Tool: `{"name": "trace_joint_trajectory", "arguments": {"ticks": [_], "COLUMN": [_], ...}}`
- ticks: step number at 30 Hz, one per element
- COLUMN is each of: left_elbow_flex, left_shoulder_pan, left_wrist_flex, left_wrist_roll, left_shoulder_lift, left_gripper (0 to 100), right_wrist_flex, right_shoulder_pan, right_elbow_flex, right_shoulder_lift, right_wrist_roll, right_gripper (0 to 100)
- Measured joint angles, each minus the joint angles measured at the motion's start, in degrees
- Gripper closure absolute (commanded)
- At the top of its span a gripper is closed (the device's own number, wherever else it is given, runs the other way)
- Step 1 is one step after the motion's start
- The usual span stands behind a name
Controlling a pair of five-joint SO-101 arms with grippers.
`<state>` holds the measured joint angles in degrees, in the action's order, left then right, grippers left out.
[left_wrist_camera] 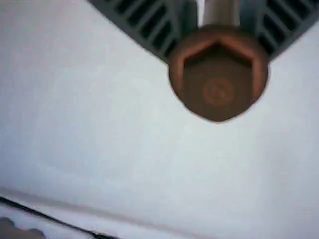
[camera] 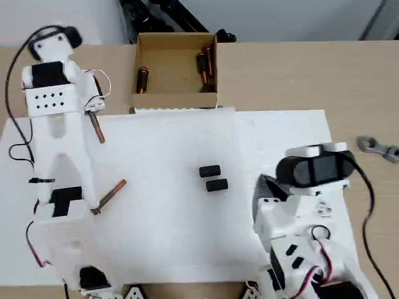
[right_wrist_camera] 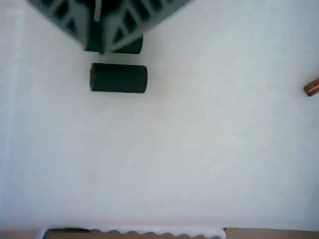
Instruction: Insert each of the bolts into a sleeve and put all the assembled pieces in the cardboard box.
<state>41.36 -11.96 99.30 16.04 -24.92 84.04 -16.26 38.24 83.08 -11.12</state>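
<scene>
My left gripper (camera: 93,117) hangs over the far left of the white mat (camera: 162,237), shut on a copper bolt (camera: 96,129) that points down; its hexagonal head (left_wrist_camera: 218,82) sits close to the left wrist camera, just past the tips of the grey jaws. A second bolt (camera: 111,195) lies loose on the mat near the left arm's base. Two black sleeves (camera: 209,170) (camera: 216,184) lie side by side at the mat's middle. My right gripper (camera: 265,187) rests to their right, shut and holding nothing. One sleeve (right_wrist_camera: 118,78) lies just beyond its tips (right_wrist_camera: 99,30), apart from them.
The cardboard box (camera: 176,99) stands at the mat's far edge with several copper-and-black assembled pieces (camera: 204,65) inside. A metal wrench (camera: 377,147) lies on the bare table at the right. A bolt's tip (right_wrist_camera: 311,87) shows in the right wrist view.
</scene>
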Motion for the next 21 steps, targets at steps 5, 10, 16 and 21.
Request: {"name": "trace_joint_trajectory", "arguments": {"ticks": [5,10,16,21], "left_elbow_flex": [0.35,-8.00,-24.97,-34.64], "left_shoulder_pan": [0.97,4.31,4.84,2.20], "left_wrist_flex": [0.26,0.26,0.44,0.53], "left_wrist_roll": [-5.01,-9.49,-12.84,-16.88], "left_shoulder_lift": [5.10,19.78,35.08,45.19], "left_gripper": [99,99,99,99], "right_wrist_flex": [-0.88,-1.76,-6.33,-9.41], "right_shoulder_pan": [-0.79,-0.79,-0.88,-0.88], "right_elbow_flex": [0.62,0.97,0.97,0.97], "right_shoulder_lift": [-0.09,-2.46,-6.68,-12.13], "right_wrist_roll": [0.00,-0.35,-0.35,-0.35], "right_gripper": [99.3,99.4,99.4,99.1]}}
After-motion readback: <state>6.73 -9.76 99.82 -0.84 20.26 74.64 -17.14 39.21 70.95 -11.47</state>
